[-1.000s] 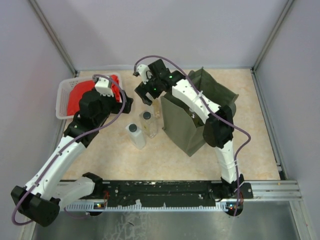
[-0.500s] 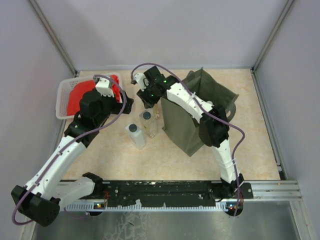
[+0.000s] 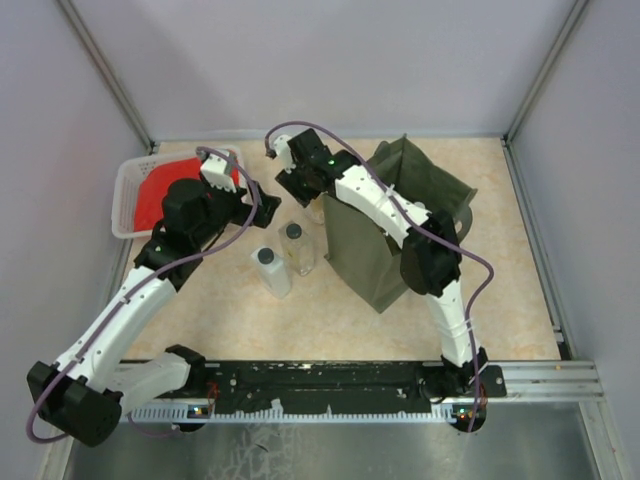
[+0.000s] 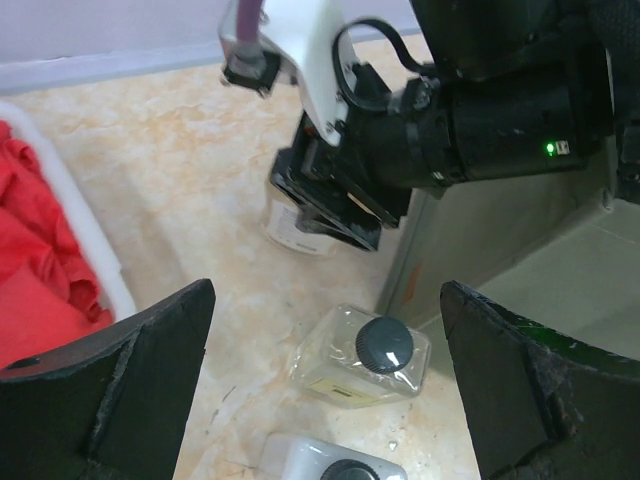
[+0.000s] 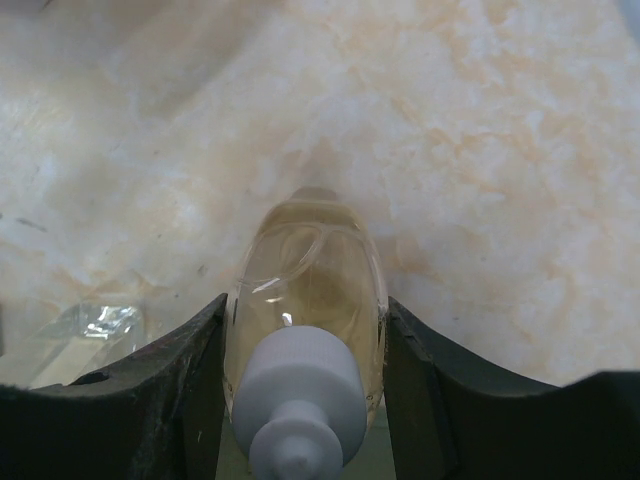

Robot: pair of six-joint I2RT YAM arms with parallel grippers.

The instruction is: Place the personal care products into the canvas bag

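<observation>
Three bottles can be counted; a fourth cannot be made out. There is one amber bottle (image 5: 310,265) with a white cap (image 5: 300,385), one clear bottle (image 4: 362,352) with a black cap, and one white bottle (image 3: 272,272) with a dark-grey cap. There is also one canvas bag (image 3: 372,250), one white lattice basket (image 3: 118,205) and one red cloth (image 3: 160,190) lying in that basket.

All three bottles stand upright on the worktop (image 3: 500,250), just left of the bag. The amber bottle is farthest, the clear bottle is nearer than it, and the white bottle is nearest and a little more to the left. The clear and white bottles stand just beside each other. The bag stands right of centre, its mouth open upward, and none of the three counted bottles is inside it. The basket sits at the far left, well apart from the bag.

The right claw (image 5: 305,320) is down over the amber bottle. Its two fingers (image 5: 175,400) press against the bottle's sides just below the cap, parted only by the bottle's width. The left wrist view shows the bottle's base on the worktop.

The left claw (image 4: 325,295) is spread wide and grips nothing. It hangs above the worktop between the basket and the bottles, with the clear and white bottles below it and touching neither finger.
</observation>
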